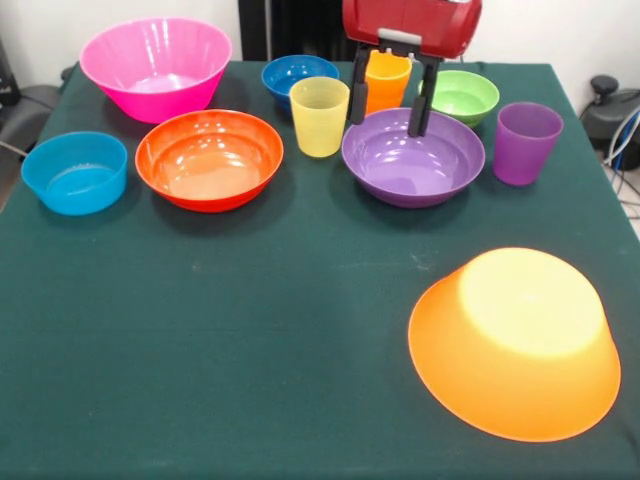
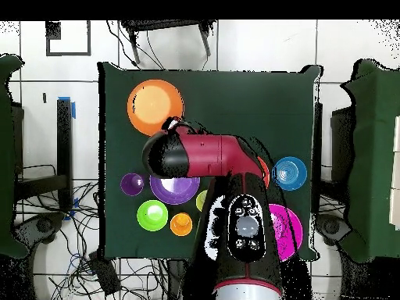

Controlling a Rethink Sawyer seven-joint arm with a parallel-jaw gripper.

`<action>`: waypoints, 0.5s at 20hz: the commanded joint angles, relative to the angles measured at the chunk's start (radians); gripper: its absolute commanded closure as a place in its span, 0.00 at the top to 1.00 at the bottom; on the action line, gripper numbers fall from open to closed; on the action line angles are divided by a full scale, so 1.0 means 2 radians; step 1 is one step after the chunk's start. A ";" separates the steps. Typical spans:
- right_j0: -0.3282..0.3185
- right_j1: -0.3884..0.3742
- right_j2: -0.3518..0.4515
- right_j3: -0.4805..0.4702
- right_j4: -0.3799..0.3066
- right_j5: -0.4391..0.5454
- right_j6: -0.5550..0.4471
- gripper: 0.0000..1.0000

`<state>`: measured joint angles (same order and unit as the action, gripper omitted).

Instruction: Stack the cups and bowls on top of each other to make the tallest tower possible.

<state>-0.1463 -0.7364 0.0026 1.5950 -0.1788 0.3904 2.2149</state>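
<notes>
The gripper (image 1: pixel 392 110) hung at upper centre with jaws open high over the purple bowl; the orange cup (image 1: pixel 387 80) stood behind them. The yellow-orange bowl (image 1: pixel 515 345) lay inverted at lower right; the other bowls and cups sat unstacked along the desk's (image 1: pixel 220 340) upper edge.

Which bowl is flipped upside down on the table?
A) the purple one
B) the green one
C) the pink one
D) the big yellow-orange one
D: the big yellow-orange bowl sits rim-down with its flat bottom facing up, alone at the near side; the others named sit open side up.
</notes>
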 commanded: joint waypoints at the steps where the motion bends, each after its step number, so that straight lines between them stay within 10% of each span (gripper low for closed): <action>1: 0.009 0.040 0.044 0.015 -0.022 -0.003 -0.001 1.00; 10: 0.011 0.062 0.039 0.003 -0.016 -0.003 0.011 1.00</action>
<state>-0.1430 -0.6950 0.0109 1.5947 -0.1788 0.3904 2.2149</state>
